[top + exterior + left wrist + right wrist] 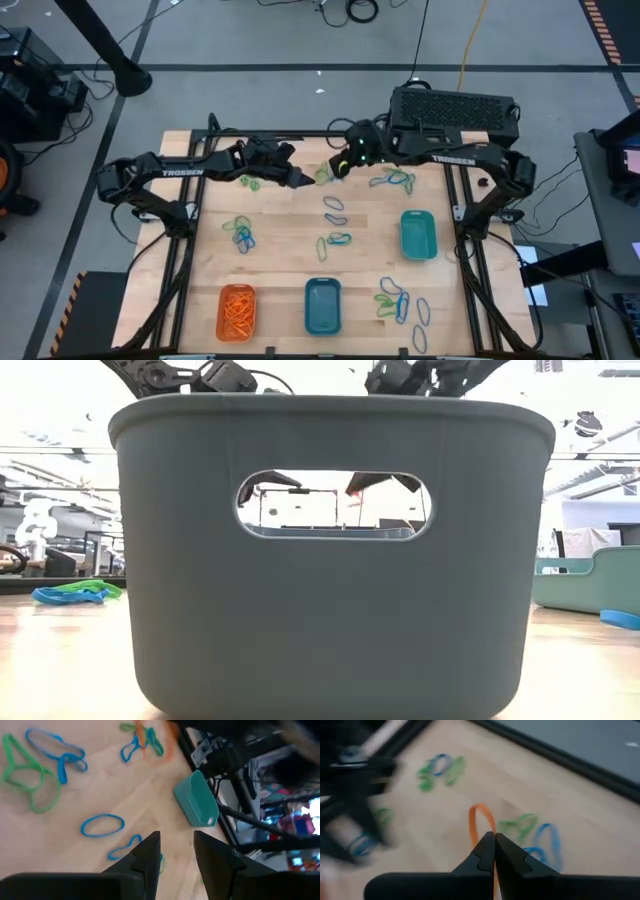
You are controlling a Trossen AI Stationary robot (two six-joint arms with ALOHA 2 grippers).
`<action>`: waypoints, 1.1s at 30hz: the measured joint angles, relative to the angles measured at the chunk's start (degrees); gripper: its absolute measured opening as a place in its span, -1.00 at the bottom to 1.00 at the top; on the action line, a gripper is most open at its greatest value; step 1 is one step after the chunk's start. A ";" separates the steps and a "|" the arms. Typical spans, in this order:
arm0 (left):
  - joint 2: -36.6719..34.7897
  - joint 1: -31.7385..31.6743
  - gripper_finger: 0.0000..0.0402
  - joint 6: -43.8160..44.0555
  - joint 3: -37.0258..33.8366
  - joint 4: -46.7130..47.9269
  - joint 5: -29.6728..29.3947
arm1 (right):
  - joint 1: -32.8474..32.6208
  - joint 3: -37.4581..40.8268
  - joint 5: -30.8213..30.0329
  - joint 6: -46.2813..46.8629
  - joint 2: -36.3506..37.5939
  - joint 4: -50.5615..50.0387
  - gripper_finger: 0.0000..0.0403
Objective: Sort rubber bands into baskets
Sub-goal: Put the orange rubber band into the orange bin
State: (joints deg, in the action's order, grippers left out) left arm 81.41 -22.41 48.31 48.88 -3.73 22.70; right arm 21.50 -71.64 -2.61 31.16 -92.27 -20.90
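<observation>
Orange rubber band (481, 822) hangs pinched in the closed right tool (494, 851) above the wooden worktop (290, 240); the left tool (175, 852), fingers apart, holds nothing.

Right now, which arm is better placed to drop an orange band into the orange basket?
The right, probably. The right gripper is already shut on an orange rubber band. The left gripper is open and empty, though it sits nearer the orange basket on the table's left front.
</observation>
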 joint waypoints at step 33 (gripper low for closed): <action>8.19 2.95 -0.38 4.91 -0.02 -15.53 1.14 | -10.00 -0.07 -0.31 7.21 1.90 -0.35 -1.00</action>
State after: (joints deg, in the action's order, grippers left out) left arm 89.60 -19.46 53.22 48.86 -19.26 23.83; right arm 11.51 -71.70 -2.92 38.37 -90.37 -21.24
